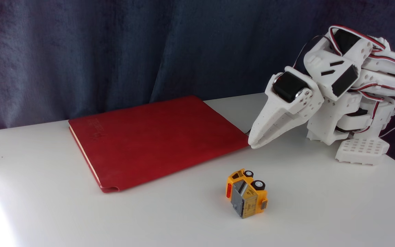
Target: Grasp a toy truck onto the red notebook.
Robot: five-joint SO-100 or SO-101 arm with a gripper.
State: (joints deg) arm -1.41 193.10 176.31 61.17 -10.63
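White plastic jaws (255, 144) pressed together, nothing between them, tips low over the worktop (321, 206) just beside the right corner of the red notebook (156, 140); whether touching the cover or the surface, cannot tell. Arm folded down at right in the fixed view. Yellow-orange toy truck (246, 192) tipped on its side, wheels up, lying free on the worktop in front of the notebook, apart from the jaws.

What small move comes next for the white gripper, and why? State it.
Probably open the white two-finger gripper and swing it toward the small yellow-orange toy truck. The jaws look shut, the tip sits beside the flat dark-red notebook, and the truck lies tipped on the white table, apart from both.
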